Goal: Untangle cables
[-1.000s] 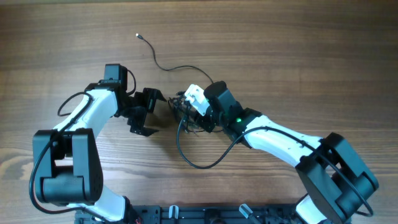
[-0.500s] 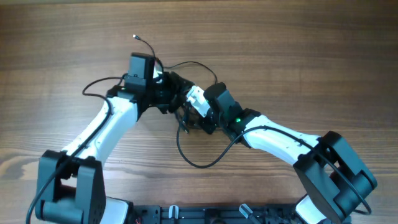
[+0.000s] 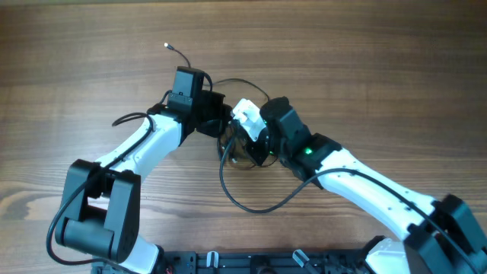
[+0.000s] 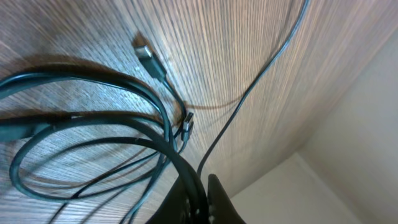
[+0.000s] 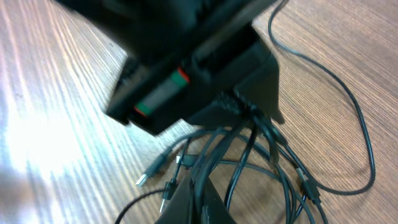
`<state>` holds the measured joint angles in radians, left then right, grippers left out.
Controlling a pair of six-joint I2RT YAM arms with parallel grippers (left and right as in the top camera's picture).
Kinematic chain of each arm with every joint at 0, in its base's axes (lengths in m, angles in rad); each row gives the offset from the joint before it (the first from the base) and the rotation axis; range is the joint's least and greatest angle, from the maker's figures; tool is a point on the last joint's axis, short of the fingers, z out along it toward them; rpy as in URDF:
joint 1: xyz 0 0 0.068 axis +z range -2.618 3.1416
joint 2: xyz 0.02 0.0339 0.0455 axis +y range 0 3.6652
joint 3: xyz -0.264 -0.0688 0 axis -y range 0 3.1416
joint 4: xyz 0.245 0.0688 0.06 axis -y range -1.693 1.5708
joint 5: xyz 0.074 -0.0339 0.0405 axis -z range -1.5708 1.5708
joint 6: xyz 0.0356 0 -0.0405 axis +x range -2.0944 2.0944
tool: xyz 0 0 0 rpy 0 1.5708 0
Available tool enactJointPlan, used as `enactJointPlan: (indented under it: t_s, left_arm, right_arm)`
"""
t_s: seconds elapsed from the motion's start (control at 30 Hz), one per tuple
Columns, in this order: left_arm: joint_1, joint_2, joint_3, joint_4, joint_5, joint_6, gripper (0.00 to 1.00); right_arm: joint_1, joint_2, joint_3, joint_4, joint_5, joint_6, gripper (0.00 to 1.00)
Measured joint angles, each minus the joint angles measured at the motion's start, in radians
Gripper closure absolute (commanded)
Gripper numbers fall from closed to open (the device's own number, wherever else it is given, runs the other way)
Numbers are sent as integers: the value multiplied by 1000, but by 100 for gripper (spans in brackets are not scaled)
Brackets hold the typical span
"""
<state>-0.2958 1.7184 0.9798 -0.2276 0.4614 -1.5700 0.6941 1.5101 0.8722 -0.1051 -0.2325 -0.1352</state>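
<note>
The cables (image 3: 230, 154) form a black knotted bundle at the table's middle. One thin strand runs up-left to a small plug (image 3: 168, 46), and a loop (image 3: 257, 204) hangs toward the front. My left gripper (image 3: 221, 123) meets the bundle from the left. In the left wrist view its jaws (image 4: 204, 200) are shut on a thick black strand (image 4: 124, 81), with a USB plug (image 4: 144, 53) lying beyond. My right gripper (image 3: 242, 143) reaches in from the right. Its jaws (image 5: 202, 205) are shut on a strand of the bundle (image 5: 261, 162), with the left gripper's body (image 5: 186, 68) right above.
The wooden table (image 3: 380, 61) lies bare around the bundle. A few plug ends hang from the cables beside the right jaws. The arm bases and a black rail (image 3: 243, 262) line the front edge.
My left arm swung right from beside the bundle onto it, and its jaws went from wide open to shut on a strand. My right gripper closed fully and rose slightly.
</note>
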Motion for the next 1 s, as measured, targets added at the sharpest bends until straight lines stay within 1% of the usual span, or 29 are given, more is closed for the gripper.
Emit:
enactJointPlan:
  t_s: [0.07, 0.17, 0.2, 0.23, 0.3, 0.4, 0.5, 0.53, 0.57, 0.6, 0.63, 0.67, 0.7, 0.73, 0.77, 0.83, 0.87, 0.9, 0.97, 1.0]
  left_arm:
    - [-2, 0, 0, -4, 14, 20, 96]
    - [44, -1, 1, -55, 42, 44, 96]
    - [114, -2, 4, -92, 55, 65, 96]
    - [146, -2, 4, -102, 74, 83, 96]
    - [218, -11, 10, -126, 163, 155, 96]
    - [301, -13, 13, -160, 196, 242, 96]
    - [332, -16, 14, -182, 256, 317, 92]
    - [362, -12, 13, -197, 200, 344, 90]
    - [411, -2, 11, -203, 154, 361, 88]
    - [455, 3, 10, -208, 116, 369, 87]
    - [488, 4, 10, -215, 80, 379, 84]
    - [505, 4, 10, -222, 54, 384, 85]
    - [513, 4, 10, -227, 36, 388, 94]
    - [514, 4, 8, -236, 32, 391, 96]
    - [514, 4, 8, -243, 35, 398, 96]
    - [501, 4, 5, -209, 79, 438, 96]
    - [486, 4, 5, -184, 106, 463, 96]
    - [456, 4, 5, -166, 137, 487, 96]
    - [399, 4, 5, -150, 167, 508, 96]
    - [377, 4, 5, -137, 175, 513, 96]
  right_arm:
    - [-22, -63, 0, -46, -13, 24, 96]
    - [-117, -262, 0, -143, -49, 62, 96]
    - [-165, -331, 0, -159, -61, 68, 96]
    - [-211, -379, 0, -168, -77, 81, 96]
    - [-345, -470, -8, -175, -125, 109, 96]
    - [-595, -553, -21, -95, -178, 179, 96]
    - [-775, -573, -26, -13, -256, 263, 96]
    - [-903, -578, -15, 57, -220, 282, 96]
    - [-988, -585, -1, 84, -196, 296, 96]
    - [-1046, -592, 8, 111, -192, 319, 96]
    - [-1104, -595, 19, 155, -195, 354, 96]
    - [-1186, -595, 31, 225, -214, 402, 96]
    - [-1201, -594, 31, 238, -225, 405, 91]
    - [-1262, -590, 36, 298, -276, 438, 85]
    - [-1296, -576, 39, 331, -364, 456, 76]
    - [-1280, -508, 43, 316, -573, 462, 69]
    - [-1258, -474, 43, 300, -639, 458, 61]
    - [-1203, -410, 46, 241, -729, 439, 54]
    - [-1062, -312, 50, 99, -798, 343, 48]
    - [-954, -257, 50, 39, -794, 274, 45]
